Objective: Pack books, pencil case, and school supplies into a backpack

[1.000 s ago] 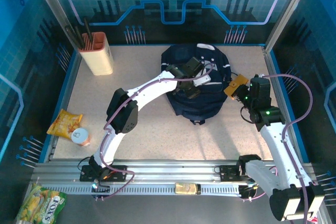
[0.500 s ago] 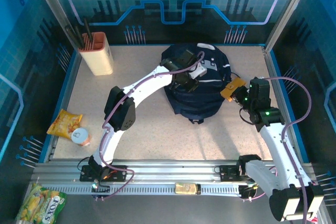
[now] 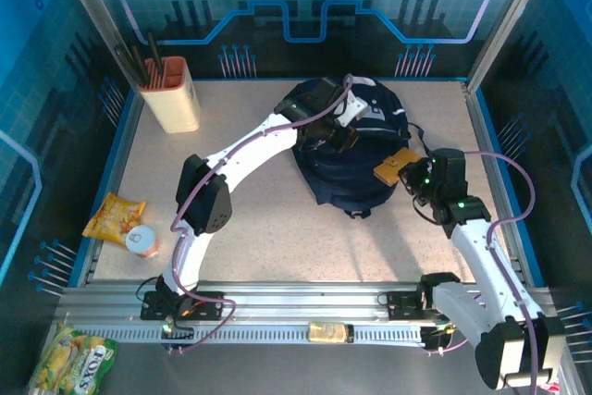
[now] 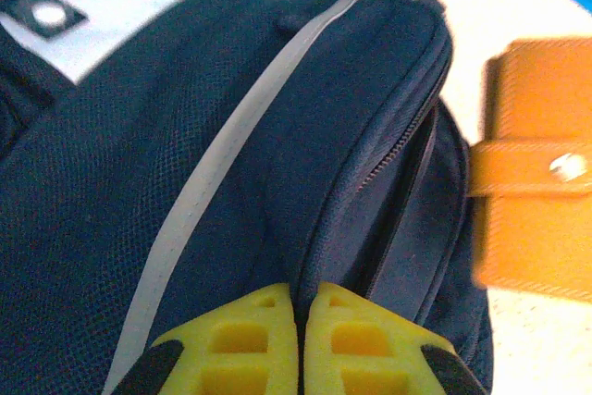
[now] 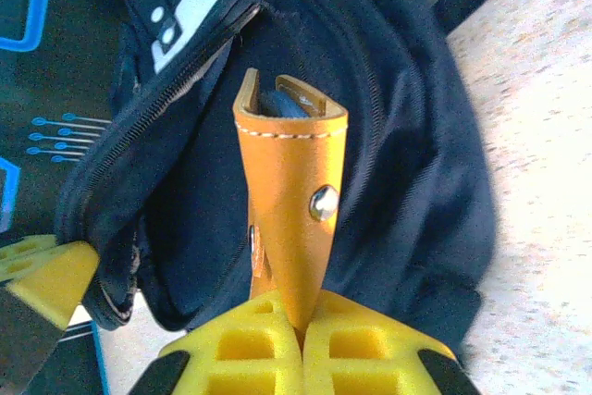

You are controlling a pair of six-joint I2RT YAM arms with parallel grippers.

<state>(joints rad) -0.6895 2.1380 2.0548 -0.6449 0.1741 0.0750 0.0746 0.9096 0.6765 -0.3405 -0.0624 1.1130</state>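
1. Left arm: it rises from its base on the near rail [image 3: 277, 307], bends at the elbow, and its forearm stretches far across the table to the top of the backpack [image 3: 342, 178].
2. Left gripper [image 3: 344, 139]: the fingers are pressed together and pinch a fold of navy fabric at the backpack's zip edge. In the wrist view the pale stripe runs up and away just left of the fingertips.
3. Right arm: it rises from its base on the rail, forearm angled inward, wrist level with the backpack's right flank.
4. Right gripper [image 3: 413, 175]: it is clamped on the narrow end of the orange pencil case [image 3: 392, 168]. The case juts straight ahead of the fingertips, with a metal snap on its side, its open end facing away and something blue inside.
5. Backpack: it lies directly beneath the left gripper and just ahead of the right one, its main zip gaping. Whether the case touches it cannot be told.
6. Surface: a speckled beige table [image 3: 259, 228] with a blue rim. Far to the left arm's left are a beige pen holder [image 3: 171, 97], a yellow snack bag [image 3: 116, 217] and a can [image 3: 141, 240].
7. Room: blue walls [image 3: 305, 6] with circuit patterns enclose the table.
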